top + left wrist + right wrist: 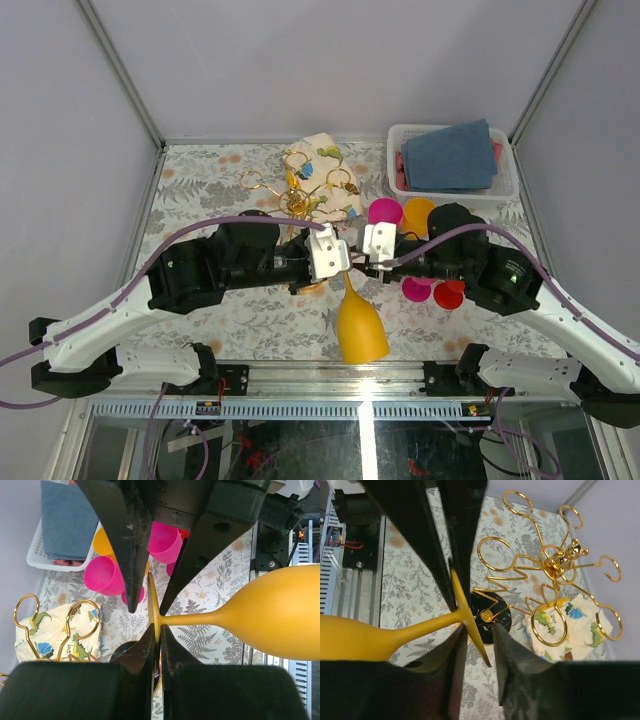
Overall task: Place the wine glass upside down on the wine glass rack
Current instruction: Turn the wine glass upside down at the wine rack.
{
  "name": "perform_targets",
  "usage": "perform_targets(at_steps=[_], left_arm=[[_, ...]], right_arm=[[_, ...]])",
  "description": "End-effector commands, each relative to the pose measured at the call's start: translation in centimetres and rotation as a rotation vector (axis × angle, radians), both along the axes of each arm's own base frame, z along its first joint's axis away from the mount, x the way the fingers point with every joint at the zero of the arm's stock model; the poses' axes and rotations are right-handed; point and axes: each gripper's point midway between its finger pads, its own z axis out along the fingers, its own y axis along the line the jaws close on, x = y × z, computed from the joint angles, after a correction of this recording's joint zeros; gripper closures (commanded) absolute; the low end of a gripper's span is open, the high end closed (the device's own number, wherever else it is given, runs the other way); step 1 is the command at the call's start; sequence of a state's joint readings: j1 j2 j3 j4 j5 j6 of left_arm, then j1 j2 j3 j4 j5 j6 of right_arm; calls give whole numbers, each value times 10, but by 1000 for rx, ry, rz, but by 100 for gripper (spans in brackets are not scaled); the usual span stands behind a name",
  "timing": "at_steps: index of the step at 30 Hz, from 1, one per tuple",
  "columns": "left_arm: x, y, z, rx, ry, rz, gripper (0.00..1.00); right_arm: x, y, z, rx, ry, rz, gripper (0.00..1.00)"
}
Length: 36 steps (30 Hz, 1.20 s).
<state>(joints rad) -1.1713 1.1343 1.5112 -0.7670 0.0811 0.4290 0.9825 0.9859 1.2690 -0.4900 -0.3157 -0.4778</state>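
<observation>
Top external: glass (pixel 361 325) lies sideways in the air, near the rack (pixel 298 188).
Left end effector (pixel 156 630): clenched on the glass foot (pixel 153 600).
Right end effector (pixel 479 630): loose around the foot.

Pretty clearly a robot lab cell, not anybody's dining room. Plain pale walls (pixel 330 60) framed by aluminium posts (pixel 118 70) are seen closing off the space beyond the jaws. Two robot arms (pixel 215 265) are bolted to a metal rail (pixel 300 380) back behind the jaws. Purple cables (pixel 232 218) are draped over them, and loose wiring (pixel 250 460) is left showing under the table edge. The homey bits are set out inside that cell: a fern-print tablecloth (pixel 200 190) is laid beneath the jaws, and a white basket (pixel 450 193) of folded cloths is parked past them, off to the right.
</observation>
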Motion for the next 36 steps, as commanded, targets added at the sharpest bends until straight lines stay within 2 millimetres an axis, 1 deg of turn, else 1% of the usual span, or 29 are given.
perform_targets(at_steps=[1, 5, 7, 8, 9, 11, 15, 17, 21, 24, 26, 27, 28, 29, 32, 36], left_arm=[[-1, 2, 13, -28, -33, -8, 100], [5, 6, 14, -33, -46, 37, 99], [8, 7, 17, -47, -49, 60, 94], [9, 8, 18, -56, -51, 68, 93], [10, 10, 21, -69, -54, 81, 90], [12, 13, 30, -107, -64, 101, 76], [15, 22, 47, -193, -80, 150, 55], [17, 29, 60, -255, -82, 191, 48], [25, 42, 82, -369, -63, 289, 35], [26, 50, 97, -466, -13, 344, 28], [26, 50, 101, -510, 34, 368, 25], [26, 49, 100, -523, 59, 375, 14], [26, 47, 99, -535, 94, 387, 6], [26, 46, 96, -538, 119, 396, 4], [27, 42, 86, -540, 181, 421, 3], [26, 39, 73, -534, 231, 436, 10]], right_arm=[[-9, 2, 28, 62, -60, 63, 72], [-11, 0, 28, 78, -91, 77, 91], [-9, -2, 30, 100, -120, 66, 98], [-8, -3, 32, 111, -134, 56, 100], [-6, -4, 33, 118, -147, 46, 100], [0, -7, 36, 129, -175, 9, 100], [16, -15, 40, 139, -223, -85, 100], [26, -18, 39, 138, -261, -132, 100], [42, -23, 46, 150, -370, -203, 100], [44, -22, 59, 206, -457, -205, 100], [43, -21, 74, 272, -519, -197, 100], [42, -19, 79, 297, -547, -193, 100], [42, -18, 86, 322, -573, -190, 100], [42, -16, 91, 335, -593, -184, 100], [44, -9, 104, 366, -636, -174, 100], [43, 2, 110, 395, -671, -136, 100]])
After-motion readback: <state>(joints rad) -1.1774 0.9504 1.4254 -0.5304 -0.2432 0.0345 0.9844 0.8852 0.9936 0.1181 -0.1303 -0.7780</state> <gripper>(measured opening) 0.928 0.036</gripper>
